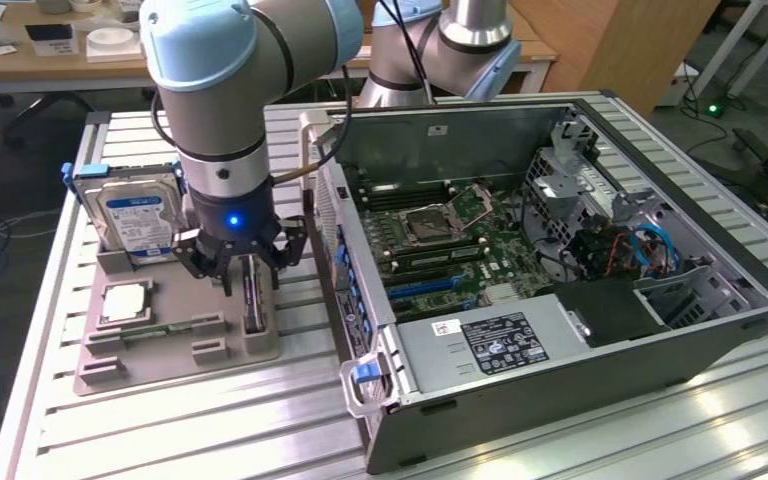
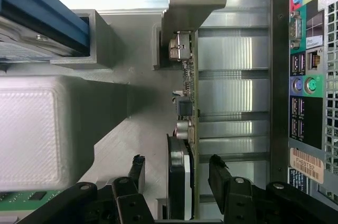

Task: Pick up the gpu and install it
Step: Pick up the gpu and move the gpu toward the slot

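The gpu (image 1: 253, 306) stands on edge in a slot of the grey parts holder (image 1: 157, 357), beside the open computer case. In the wrist view the gpu (image 2: 188, 102) is a thin dark card seen edge-on, with its pale metal bracket (image 2: 187, 2) at the far end. My gripper (image 1: 249, 279) hangs straight over it, open. Its two black fingers (image 2: 138, 167) straddle the card's near end, with a gap on each side. The gripper (image 2: 177, 168) holds nothing.
A blue-labelled hard drive (image 1: 137, 215) stands at the holder's back, with a square CPU (image 1: 124, 301) and a green memory stick (image 1: 144, 333) in front of it. The open case (image 1: 491, 400) lies at the exterior view's right, its rear port panel (image 2: 306, 76) close beside the card.
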